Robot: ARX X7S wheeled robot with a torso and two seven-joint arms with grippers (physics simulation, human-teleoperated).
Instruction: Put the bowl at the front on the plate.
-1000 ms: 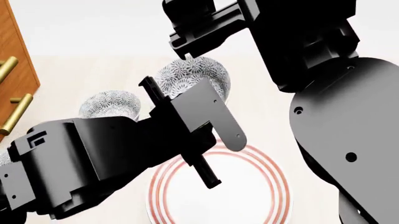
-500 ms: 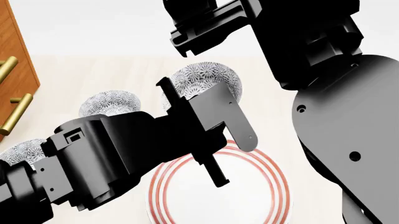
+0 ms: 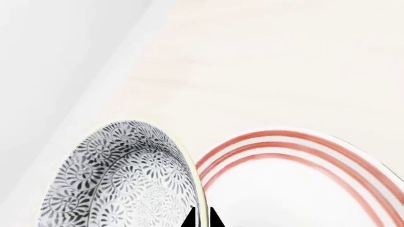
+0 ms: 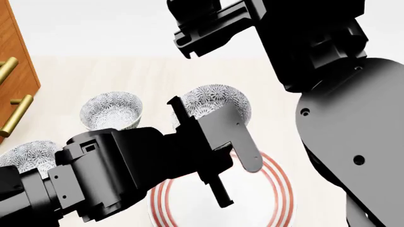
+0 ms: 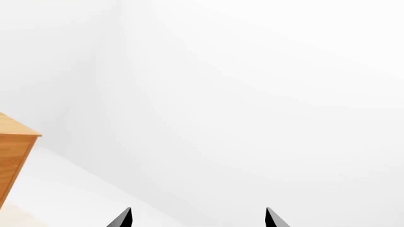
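Note:
My left gripper is shut on the rim of the bowl, one fingertip inside the rim and one outside. From the head camera the bowl hangs tilted in the left gripper, above the far edge of the plate. The left wrist view shows the plate's red rings right beside the bowl. My right gripper is raised high behind them. It stands open and empty, facing a white wall.
Two look-alike patterned bowls stand on the pale table to the left. A wooden cabinet with brass handles is at the far left, also seen as a cabinet corner. My right arm's black links fill the right side.
The left gripper has carried the bowl rightward and nearer, from behind the plate to over its far edge. The right arm has barely moved.

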